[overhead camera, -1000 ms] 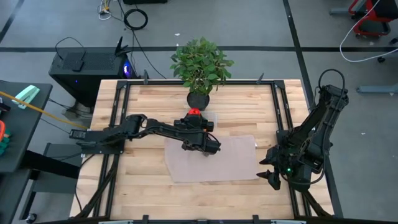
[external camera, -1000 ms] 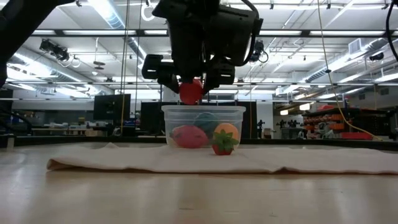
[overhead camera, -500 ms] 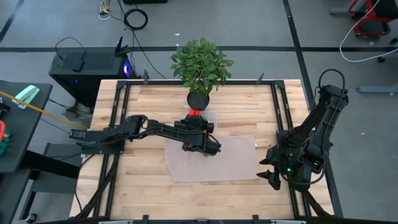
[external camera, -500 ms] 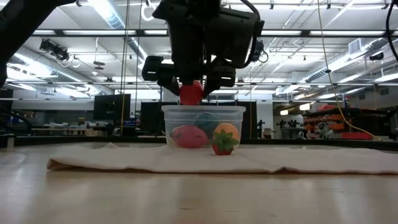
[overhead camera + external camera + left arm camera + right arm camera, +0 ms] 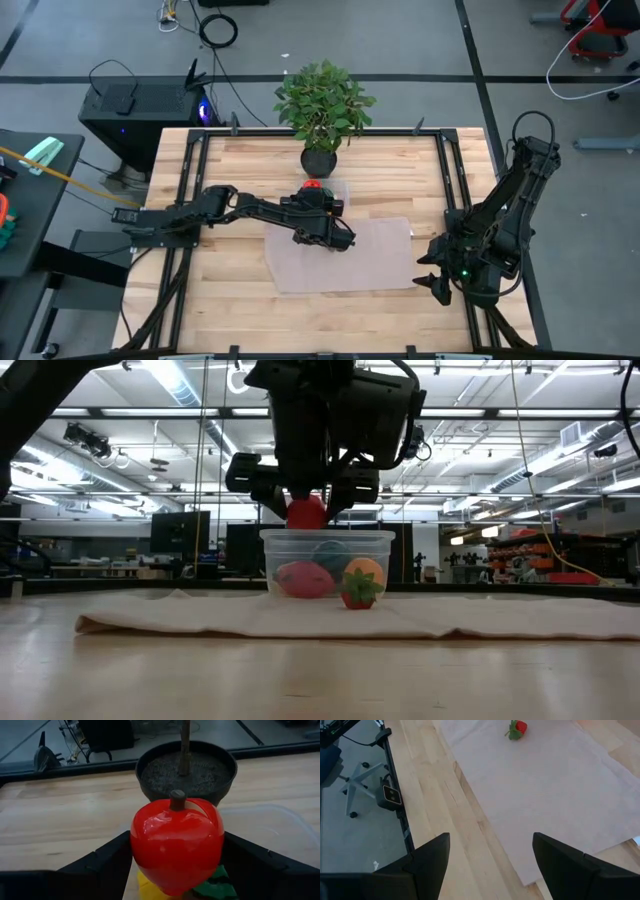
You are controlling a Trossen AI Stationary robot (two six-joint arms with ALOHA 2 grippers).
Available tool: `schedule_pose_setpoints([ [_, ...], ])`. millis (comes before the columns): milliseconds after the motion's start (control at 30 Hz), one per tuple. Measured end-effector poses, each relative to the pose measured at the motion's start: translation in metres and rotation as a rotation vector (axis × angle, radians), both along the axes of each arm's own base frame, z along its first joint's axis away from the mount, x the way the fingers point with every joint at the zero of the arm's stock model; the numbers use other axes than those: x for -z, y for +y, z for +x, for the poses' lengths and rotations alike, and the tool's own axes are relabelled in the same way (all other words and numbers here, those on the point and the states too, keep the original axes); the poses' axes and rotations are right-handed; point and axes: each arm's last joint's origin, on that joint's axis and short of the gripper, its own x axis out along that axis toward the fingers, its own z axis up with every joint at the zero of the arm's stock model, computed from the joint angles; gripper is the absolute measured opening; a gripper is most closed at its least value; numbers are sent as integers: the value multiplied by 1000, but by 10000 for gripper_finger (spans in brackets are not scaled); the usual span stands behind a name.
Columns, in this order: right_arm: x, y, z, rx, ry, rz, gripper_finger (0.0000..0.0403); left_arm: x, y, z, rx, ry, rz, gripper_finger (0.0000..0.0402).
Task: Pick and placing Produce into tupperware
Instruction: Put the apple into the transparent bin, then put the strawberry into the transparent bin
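Clear plastic, the tupperware point(image 5: 327, 563) is the landmark for everything that follows. It stands at the far edge of the pale mat point(image 5: 345, 252), between the mat and the pot of the plant point(image 5: 319, 160), which is just behind it.

Left arm is the one at work, and it reaches across the table to this container. Its left gripper point(image 5: 306, 510) hangs right above the open rim, with the two dark fingers point(image 5: 107, 860) closed on a red apple point(image 5: 176, 845). The apple is held upright, stem to the top, one finger on each side. From the low view its bottom seems to be at the level of the rim or just over it, so the container lies straight below the fingers and no more side travel looks necessary. I judge that the coming move needs only a small way down and then the fingers apart.

Inside the container there is already a pink-red piece point(image 5: 304, 579) and an orange piece point(image 5: 364, 571); the wrist view also shows something yellow point(image 5: 150, 887) and something green point(image 5: 217, 882) below the apple.

One strawberry point(image 5: 516, 728) is still outside, on the mat just in front of the container, on the side toward the right arm. The right gripper point(image 5: 490, 862) waits well apart from the container, near the table's right edge, with its fingers wide and nothing between them. For the strawberry the left gripper is much nearer.
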Motion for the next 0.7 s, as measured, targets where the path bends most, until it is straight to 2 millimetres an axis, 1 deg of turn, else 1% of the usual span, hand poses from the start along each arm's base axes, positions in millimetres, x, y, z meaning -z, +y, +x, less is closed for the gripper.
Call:
schedule_pose_setpoints([
  [100,0,0,0,0,0,0,288,1,1,0,-12,4,-38,291],
  [167,0,0,0,-1,0,-1,288,2,2,0,-19,6,-58,302],
  [367,0,0,0,-9,0,-8,288,2,2,0,-16,12,-63,357],
  [467,0,0,0,-9,0,-8,288,2,2,0,-19,9,-76,378],
  [567,0,0,0,-9,0,-8,288,2,1,1,-11,10,-78,387],
  [700,0,0,0,-13,0,-11,288,3,-1,5,34,37,-81,388],
])
